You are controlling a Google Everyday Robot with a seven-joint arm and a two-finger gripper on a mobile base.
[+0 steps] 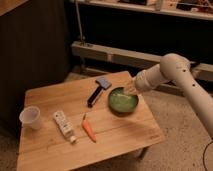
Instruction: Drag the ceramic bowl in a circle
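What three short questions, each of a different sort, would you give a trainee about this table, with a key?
1. True or false: the cup stands inside the bowl.
2. Where is the gripper? A: high above the table, shut. B: above the cup. C: on the tube.
3. Name the orange thing that lies just right of the tube in the picture.
Key: 1. False: the cup stands alone near the left edge of the table. 2. A. 3. The carrot.
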